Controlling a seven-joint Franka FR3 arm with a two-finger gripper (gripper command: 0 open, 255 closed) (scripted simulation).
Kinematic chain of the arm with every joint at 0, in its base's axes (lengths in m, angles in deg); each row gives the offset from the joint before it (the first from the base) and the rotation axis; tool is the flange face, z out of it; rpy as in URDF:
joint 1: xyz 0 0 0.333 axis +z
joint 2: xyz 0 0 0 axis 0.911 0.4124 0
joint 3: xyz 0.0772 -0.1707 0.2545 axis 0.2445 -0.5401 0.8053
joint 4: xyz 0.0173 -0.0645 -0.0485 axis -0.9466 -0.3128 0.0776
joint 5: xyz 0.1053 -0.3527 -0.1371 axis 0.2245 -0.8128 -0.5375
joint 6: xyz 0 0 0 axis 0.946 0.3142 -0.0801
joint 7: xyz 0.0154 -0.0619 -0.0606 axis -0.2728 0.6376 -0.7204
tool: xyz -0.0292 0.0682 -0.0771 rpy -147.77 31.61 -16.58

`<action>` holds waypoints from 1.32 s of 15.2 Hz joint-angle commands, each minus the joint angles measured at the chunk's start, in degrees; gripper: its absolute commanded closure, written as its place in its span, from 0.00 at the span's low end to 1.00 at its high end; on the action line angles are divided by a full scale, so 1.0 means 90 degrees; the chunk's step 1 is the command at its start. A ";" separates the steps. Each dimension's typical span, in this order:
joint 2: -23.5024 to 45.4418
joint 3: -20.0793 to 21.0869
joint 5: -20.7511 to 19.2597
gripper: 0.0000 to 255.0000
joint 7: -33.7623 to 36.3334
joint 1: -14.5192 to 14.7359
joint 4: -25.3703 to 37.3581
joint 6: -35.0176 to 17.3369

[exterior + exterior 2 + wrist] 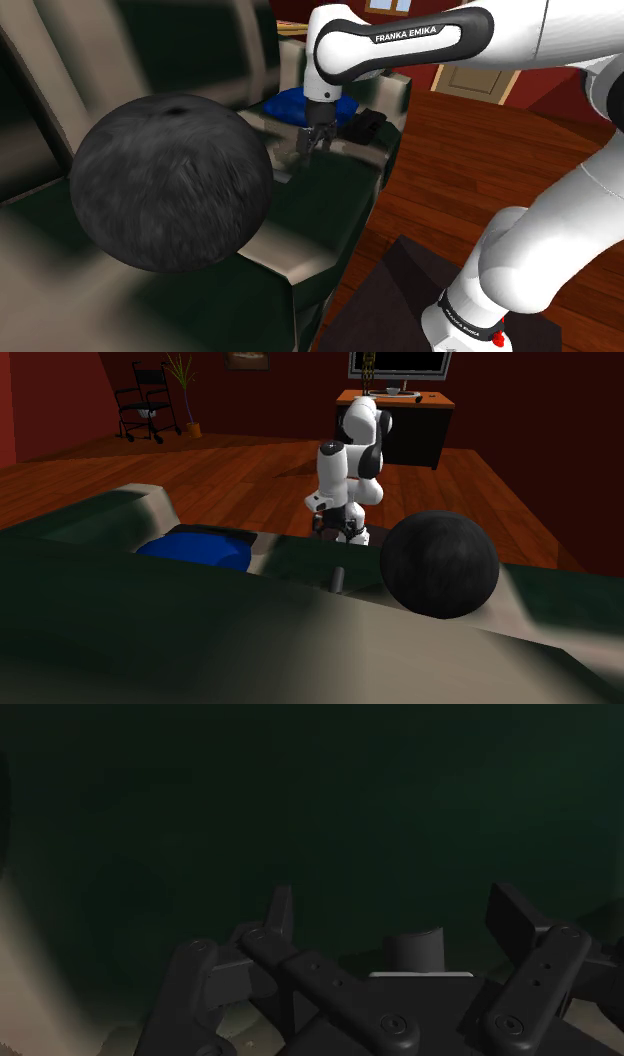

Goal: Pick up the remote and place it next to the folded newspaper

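Fingers [282, 914], two, stand apart; one dark ball [172, 185], one blue object [286, 104].

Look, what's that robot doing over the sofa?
A white robot arm reaches over a dark green sofa. Its black pincer hangs open low over the seat, holding nothing. A blue thing lies just behind it, and a small black object sits to its right in the shoulder view. A big dark ball sits nearer the camera.

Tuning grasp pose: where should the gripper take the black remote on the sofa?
Probably mid-body, fingers across its narrow width, coming straight down: the remote seems to lie flat on the sofa, top clear, just beside the open gripper.
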 commanded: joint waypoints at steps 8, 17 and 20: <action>0.2121 0.0223 -0.0111 0.00 0.0106 0.0191 0.2039 -0.0274; 0.2570 0.0264 -0.0149 0.00 0.0130 0.0256 0.1970 -0.0823; 0.2579 0.0265 -0.0150 0.00 0.0130 0.0258 0.1933 -0.0870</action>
